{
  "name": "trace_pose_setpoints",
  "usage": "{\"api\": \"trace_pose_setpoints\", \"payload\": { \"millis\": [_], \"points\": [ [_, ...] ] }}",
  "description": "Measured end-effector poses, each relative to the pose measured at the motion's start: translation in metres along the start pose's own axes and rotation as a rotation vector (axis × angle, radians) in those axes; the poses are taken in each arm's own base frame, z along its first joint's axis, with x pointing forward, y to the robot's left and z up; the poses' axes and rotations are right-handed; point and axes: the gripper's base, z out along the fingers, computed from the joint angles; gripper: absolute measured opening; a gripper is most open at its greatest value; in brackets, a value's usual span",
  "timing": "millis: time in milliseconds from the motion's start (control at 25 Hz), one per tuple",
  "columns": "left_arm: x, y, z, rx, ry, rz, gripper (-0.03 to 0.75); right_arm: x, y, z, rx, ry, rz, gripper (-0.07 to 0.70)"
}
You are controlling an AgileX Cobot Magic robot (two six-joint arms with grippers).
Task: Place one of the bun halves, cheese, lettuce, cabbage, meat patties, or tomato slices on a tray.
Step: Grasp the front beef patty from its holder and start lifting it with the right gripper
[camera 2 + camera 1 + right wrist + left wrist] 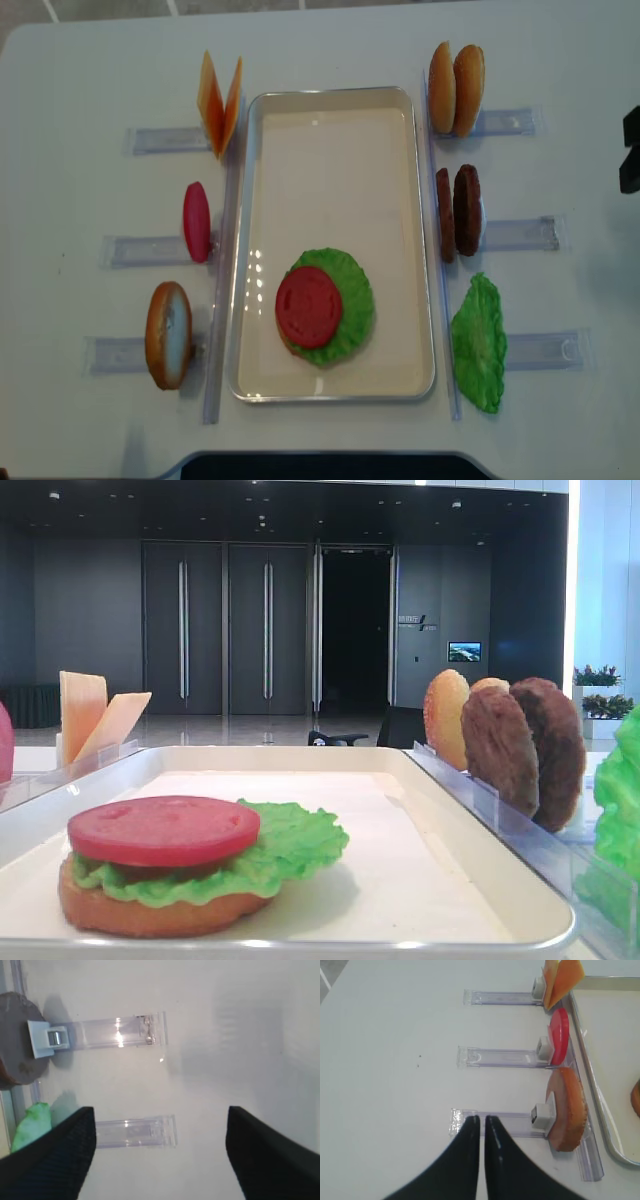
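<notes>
On the white tray (330,150) lies a stack: a bun half (150,912) at the bottom, lettuce (352,300) over it, a tomato slice (308,306) on top. Left of the tray, clear racks hold the cheese (220,100), a tomato slice (196,222) and a bun half (167,335). On the right stand two bun halves (455,88), two meat patties (457,212) and a lettuce leaf (480,343). My left gripper (482,1120) is shut and empty over the end of the bun rack (495,1122). My right gripper (160,1155) hangs open above bare table. No cabbage shows.
Clear plastic racks (135,1132) run outward from both long sides of the tray. In the right wrist view a patty (17,1040) and lettuce (32,1125) sit at the left edge. A black part of the right arm (630,150) shows at the table's right edge.
</notes>
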Motion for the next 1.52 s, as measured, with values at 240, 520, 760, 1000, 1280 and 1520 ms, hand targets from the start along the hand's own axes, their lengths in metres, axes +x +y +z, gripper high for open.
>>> {"api": "trace_pose_setpoints", "payload": {
  "millis": [240,520,760,1000,1280,1520],
  "points": [
    [0.000,0.000,0.000,0.000,0.000,0.000,0.001,-0.015,0.012,0.005,-0.004,0.013,0.015,0.540],
    [0.000,0.000,0.000,0.000,0.000,0.000,0.000,-0.013,0.040,0.007,0.005,0.023,0.025,0.540],
    [0.000,0.000,0.000,0.000,0.000,0.000,0.000,-0.008,0.081,-0.002,0.003,-0.014,-0.002,0.540],
    [0.000,0.000,0.000,0.000,0.000,0.000,-0.001,0.006,0.114,-0.004,-0.021,-0.015,-0.013,0.540],
    [0.000,0.000,0.000,0.000,0.000,0.000,-0.001,0.020,0.140,-0.001,-0.028,-0.007,-0.030,0.540],
    [0.000,0.000,0.000,0.000,0.000,0.000,-0.001,0.023,0.164,0.014,-0.044,-0.005,-0.066,0.540]
  ]
}}
